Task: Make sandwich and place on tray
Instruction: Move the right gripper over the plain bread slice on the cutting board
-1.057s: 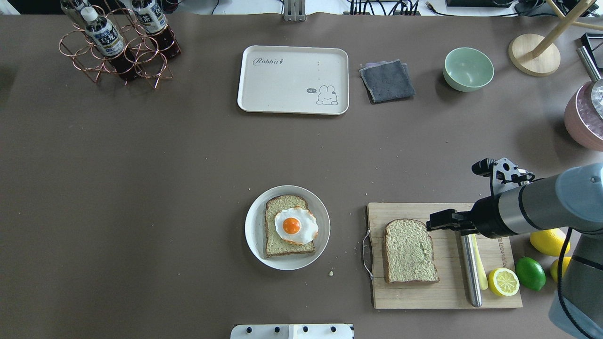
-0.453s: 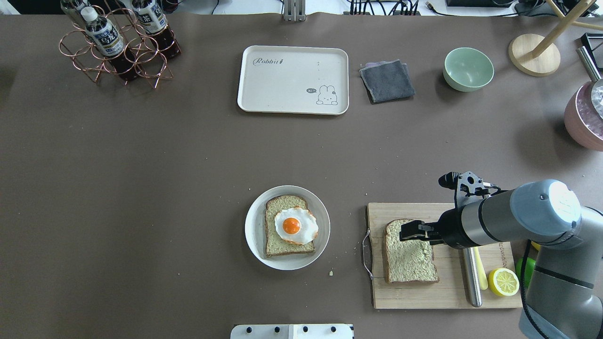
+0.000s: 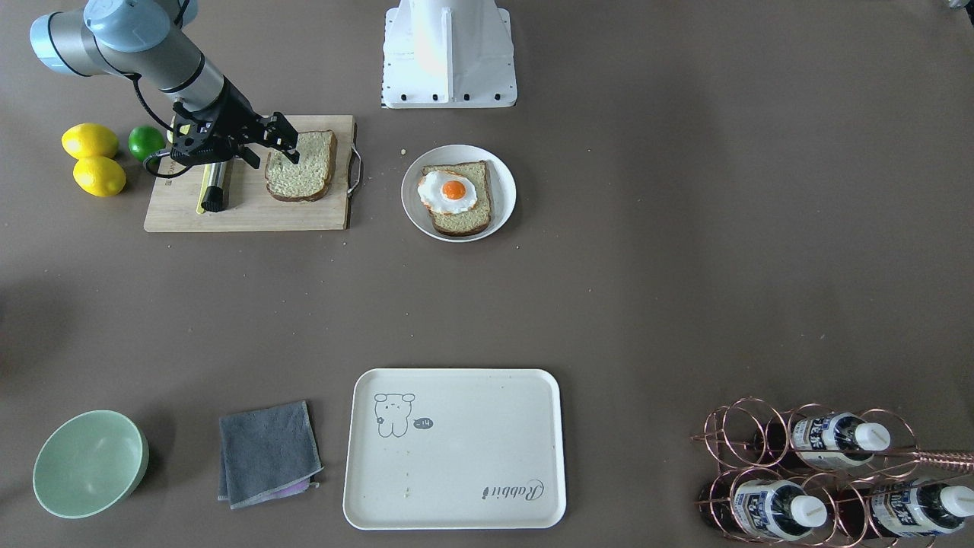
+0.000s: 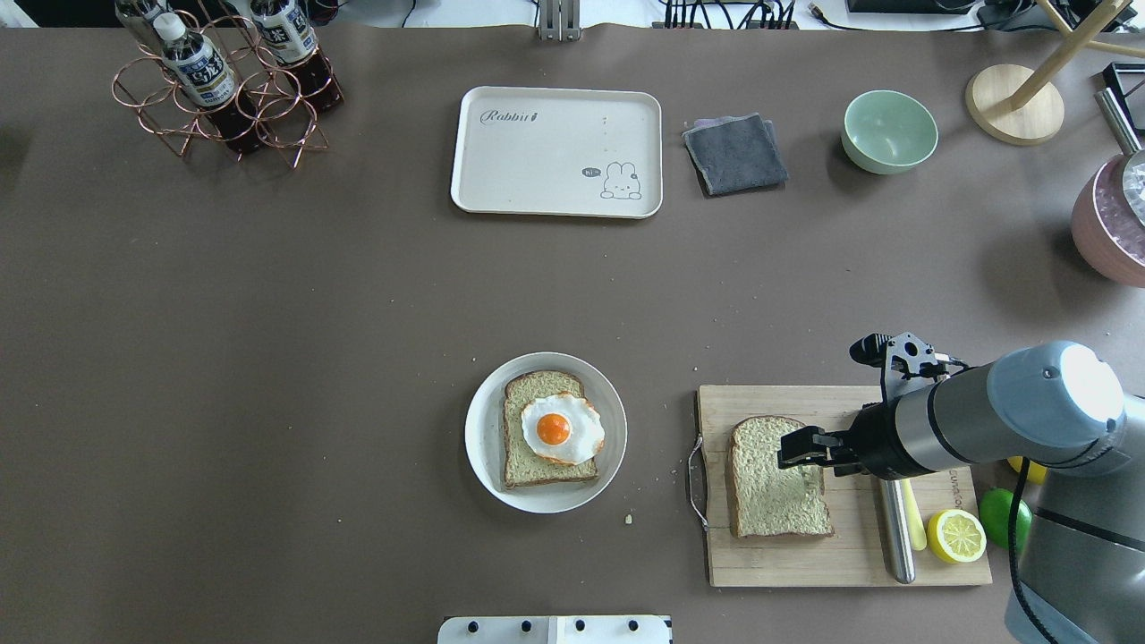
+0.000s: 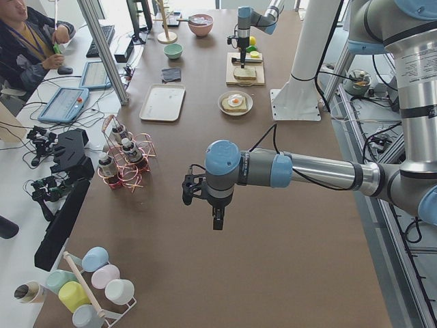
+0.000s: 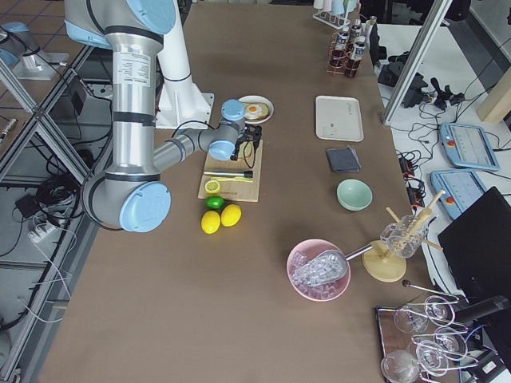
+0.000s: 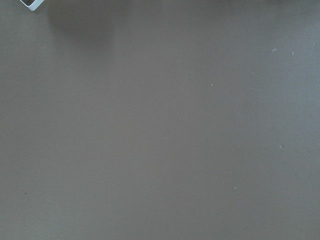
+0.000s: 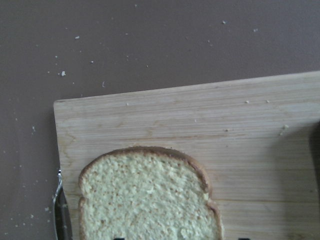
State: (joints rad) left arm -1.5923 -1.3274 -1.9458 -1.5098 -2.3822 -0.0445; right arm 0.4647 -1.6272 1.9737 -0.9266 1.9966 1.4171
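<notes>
Hovering my right gripper (image 4: 791, 450) at the right edge of the loose slice (image 4: 771, 496) on the cutting board (image 4: 850, 562), fingers spread wide, nothing held; contact unclear. Egg (image 4: 562, 429) sits on the other slice (image 4: 522, 470) on the plate (image 4: 483, 447), near the board. Tray (image 4: 555, 179) lies well apart, far side of the table. Left gripper (image 5: 217, 220) hangs over bare tabletop; I can't tell its finger spread.

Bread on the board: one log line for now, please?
right gripper: open, over pale brown-crusted bread slice on wooden cutting board | fried egg on second slice, round white plate
</notes>
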